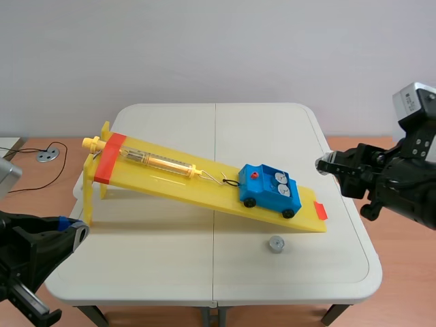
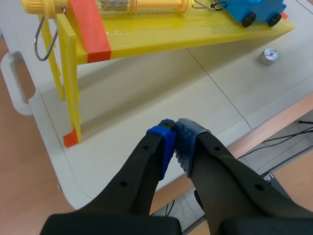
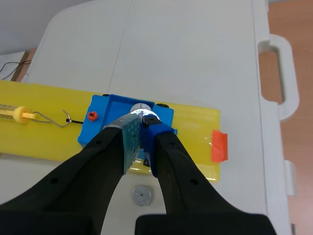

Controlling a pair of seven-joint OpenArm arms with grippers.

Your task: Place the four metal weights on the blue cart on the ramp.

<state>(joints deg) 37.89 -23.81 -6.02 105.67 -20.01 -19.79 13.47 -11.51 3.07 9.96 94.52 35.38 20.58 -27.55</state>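
The blue cart (image 1: 270, 191) sits low on the yellow ramp (image 1: 170, 182), hooked to a spring scale (image 1: 160, 162). Two metal weights (image 1: 267, 178) lie side by side in its tray. A third weight (image 1: 275, 244) stands on the table in front of the ramp's low end. My right gripper (image 1: 320, 165) hovers to the right of the cart, shut on the fourth weight. In the right wrist view its tips (image 3: 143, 126) cover part of the cart (image 3: 105, 125), with one weight (image 3: 142, 108) showing just beyond them and the loose weight (image 3: 142, 195) below. My left gripper (image 2: 175, 129) is shut near the table's front left corner.
The ramp's high end stands on yellow legs (image 2: 71, 93) at the left, with an orange stopper (image 1: 107, 158) across it. An orange tab (image 1: 320, 210) marks the low end. A cable and a round disc (image 1: 47, 154) lie on the side surface at the far left.
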